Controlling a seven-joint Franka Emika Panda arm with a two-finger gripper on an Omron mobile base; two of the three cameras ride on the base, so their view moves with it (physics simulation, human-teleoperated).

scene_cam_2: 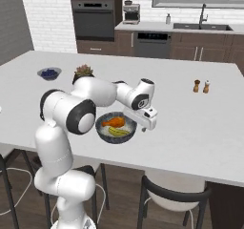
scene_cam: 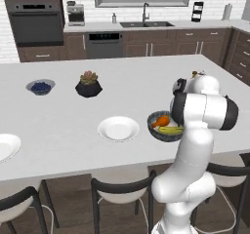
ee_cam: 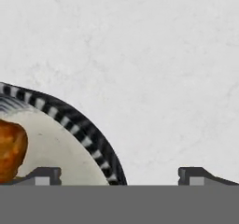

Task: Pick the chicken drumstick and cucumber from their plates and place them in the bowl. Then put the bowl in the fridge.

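Observation:
The dark bowl (scene_cam: 155,130) (scene_cam_2: 106,134) sits on the white island near its front edge. In it lie the orange-brown chicken drumstick (scene_cam: 161,122) (scene_cam_2: 114,122) (ee_cam: 10,148) and the yellow-green cucumber (scene_cam: 171,129) (scene_cam_2: 118,131). My gripper (scene_cam_2: 142,127) (ee_cam: 119,175) points down at the bowl's right rim (ee_cam: 88,132). It is open, one fingertip (ee_cam: 44,174) over the bowl's inside and the other over the counter. One white plate (scene_cam: 118,128) lies bare left of the bowl; the second plate (scene_cam: 5,146) is at the far left. A grey slab (scene_cam_2: 9,23) at far left may be the fridge; I cannot tell.
A small bowl of blue berries (scene_cam: 40,87) (scene_cam_2: 49,73) and a black plant pot (scene_cam: 89,87) (scene_cam_2: 84,71) stand further back on the island. Two shakers (scene_cam_2: 201,86) are at the right. Dark chairs (scene_cam: 119,189) (scene_cam_2: 174,194) line the front edge. The wall oven (scene_cam: 36,21) is at the back.

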